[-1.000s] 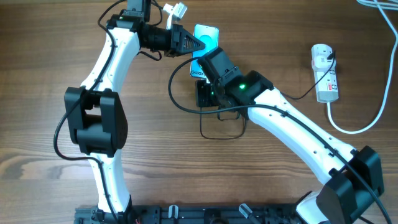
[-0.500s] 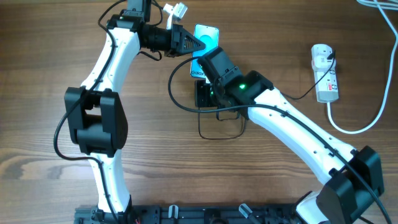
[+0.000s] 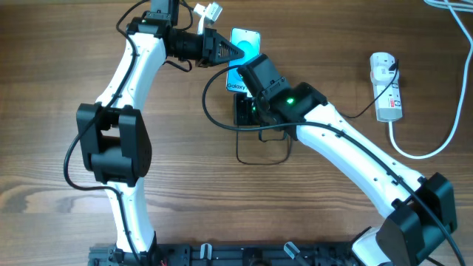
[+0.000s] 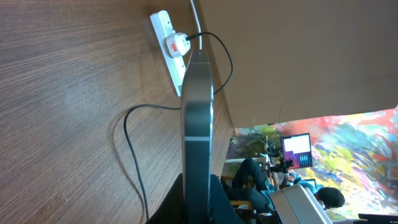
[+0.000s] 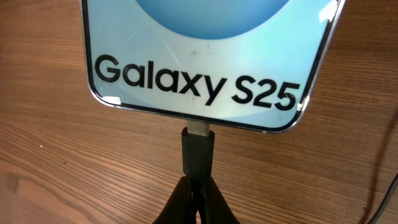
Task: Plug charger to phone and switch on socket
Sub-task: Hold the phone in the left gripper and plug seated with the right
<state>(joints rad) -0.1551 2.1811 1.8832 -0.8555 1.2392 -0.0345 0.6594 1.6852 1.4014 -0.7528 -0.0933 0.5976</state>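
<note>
R arm has barely moved vs a sec ago, and the charger [image 3: 259,159] slack loop looks much the same. R pincer [image 5: 198,186] is clamped on the plug [image 5: 198,152]. The tip sits at the phone's bottom-edge port w/ a sliver of metal showing, so prob not fully seated.

Step in hand: plugging in. Next calls for a straight push along the plug axis, no sideways twist. L pincer [image 3: 230,52] grips the phone by the middle of its left long side, bracing it.

Socket [image 3: 387,87] lies well apart to the R, adapter [image 3: 384,68] in it; switch state too small to tell. Bare tabletop [image 3: 59,185] btwn gives room. Watch the white cord [image 3: 443,140] beside the socket and the loop under the arm.
</note>
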